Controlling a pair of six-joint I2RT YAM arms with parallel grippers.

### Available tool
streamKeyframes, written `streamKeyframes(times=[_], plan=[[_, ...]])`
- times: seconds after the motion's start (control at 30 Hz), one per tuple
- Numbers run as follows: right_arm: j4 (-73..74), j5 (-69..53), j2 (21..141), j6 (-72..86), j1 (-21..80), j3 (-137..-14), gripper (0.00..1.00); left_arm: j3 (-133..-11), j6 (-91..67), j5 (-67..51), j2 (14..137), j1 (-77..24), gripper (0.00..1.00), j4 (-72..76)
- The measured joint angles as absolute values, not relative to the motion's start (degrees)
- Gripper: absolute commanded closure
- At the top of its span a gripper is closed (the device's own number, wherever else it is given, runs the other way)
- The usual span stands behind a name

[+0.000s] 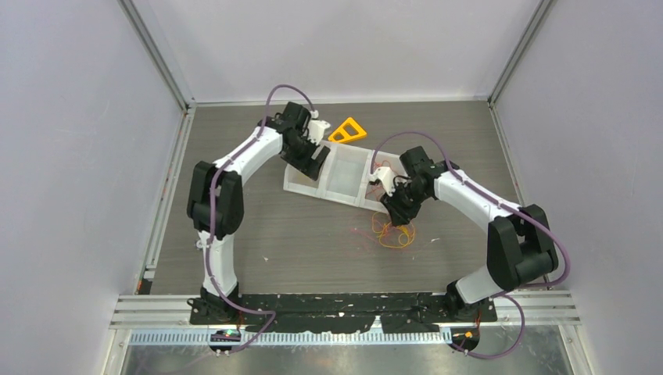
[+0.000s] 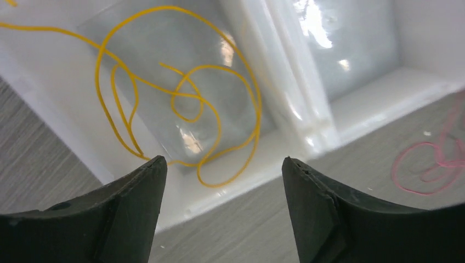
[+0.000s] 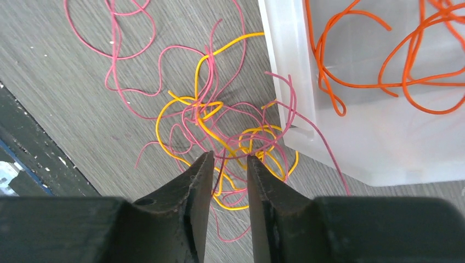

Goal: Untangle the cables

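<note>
A tangle of pink and yellow cables (image 3: 211,115) lies on the table by the corner of the clear tray (image 3: 283,66). My right gripper (image 3: 229,158) is low over the tangle and narrowly open, with pink and yellow strands running through the gap between its fingers. An orange cable (image 3: 384,55) lies coiled in the tray's right compartment. A yellow cable (image 2: 181,98) lies coiled in the left compartment. My left gripper (image 2: 224,164) hangs open and empty over that compartment's near edge. In the top view the tangle (image 1: 393,233) sits in front of the tray (image 1: 344,176).
A yellow triangular piece (image 1: 348,131) lies behind the tray. A loose pink loop (image 2: 433,164) rests on the table to the right in the left wrist view. The black base rail (image 1: 344,308) runs along the near edge. Grey walls surround the table.
</note>
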State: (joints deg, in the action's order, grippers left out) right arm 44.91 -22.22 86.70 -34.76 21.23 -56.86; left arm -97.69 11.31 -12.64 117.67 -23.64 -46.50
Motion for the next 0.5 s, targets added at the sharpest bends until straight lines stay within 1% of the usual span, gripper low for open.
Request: streamKeyframes(times=[0.07,0.1,0.17,0.23,0.3,0.37,0.43,0.5], plan=[[44.93,-23.24,85.25,-34.76,21.23,-56.86,0.53,-95.46,11.14,-14.11,113.91,-23.66,0.15,-45.32],[44.99,-24.05,84.18,-34.81,21.23,-56.86,0.47,-94.04,11.16,-15.11,111.0,-23.66,0.13,-44.86],[45.06,-25.71,81.67,-34.96,21.23,-56.86,0.39,-90.63,11.6,-17.34,104.09,-23.66,0.09,-43.24],[45.1,-26.83,79.75,-35.48,21.23,-56.86,0.36,-85.76,12.53,-21.04,94.7,-23.64,0.04,-40.36],[45.41,-27.29,78.7,-36.07,21.23,-56.86,0.36,-80.4,13.82,-26.02,85.49,-23.62,0.04,-37.1],[45.69,-27.07,78.81,-36.49,21.23,-56.62,0.38,-74.96,15.0,-30.68,78.7,-24.29,0.1,-33.85],[45.89,-26.24,79.13,-36.99,21.23,-55.61,0.42,-68.95,17.1,-34.15,74.59,-26.94,0.19,-30.79],[45.95,-25.15,79.29,-37.15,21.23,-54.13,0.47,-63.22,20.05,-35.64,73.25,-32.34,0.32,-27.4]])
